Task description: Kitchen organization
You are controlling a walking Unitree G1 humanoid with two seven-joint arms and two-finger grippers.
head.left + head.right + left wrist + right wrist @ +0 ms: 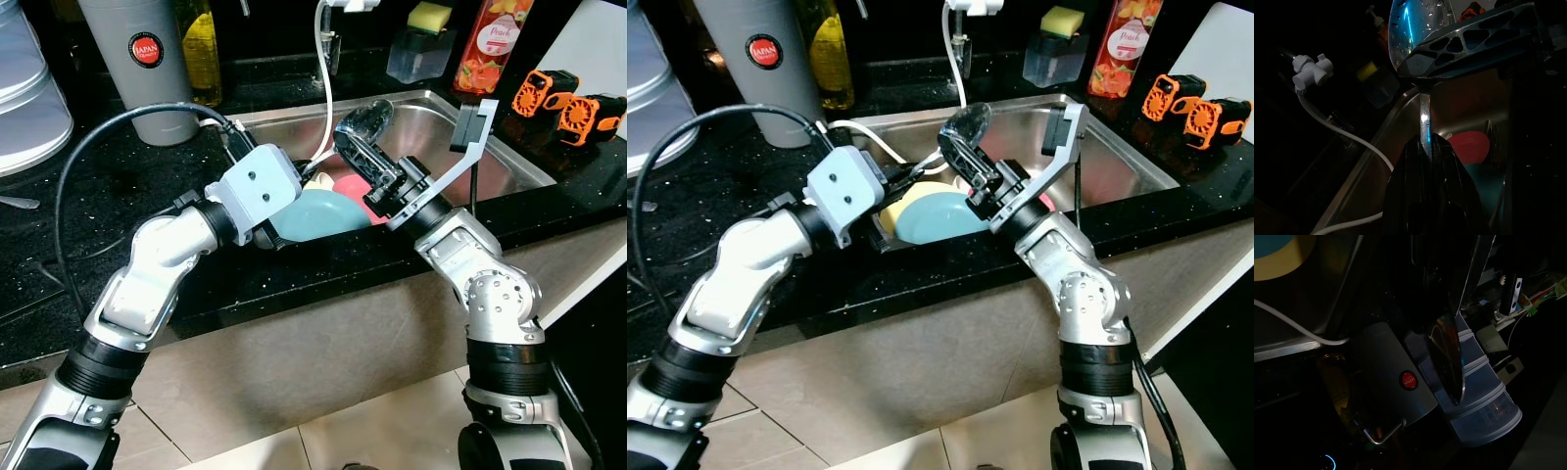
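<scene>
A wet metal spoon [364,119] hangs over the steel sink [490,147], bowl uppermost. My right gripper [374,168] is shut on it just under the bowl; one of its fingers [1469,44] crosses the spoon's neck in the left wrist view. My left gripper [1424,149] is shut on the lower end of the handle [1423,115], behind its grey wrist housing [257,186]. The right wrist view shows the spoon bowl [1448,360] edge-on. In the sink lie a teal plate [318,213], a red plate [355,193] and a yellow plate [909,196].
On the black counter [98,196] stand a grey flask [147,69], a yellow bottle [201,49] and a white stacked container [24,93]. Behind the sink are a white hose [326,88], a sponge holder [421,44] and a peach bottle [493,39]. Orange-black tools [568,103] lie at right.
</scene>
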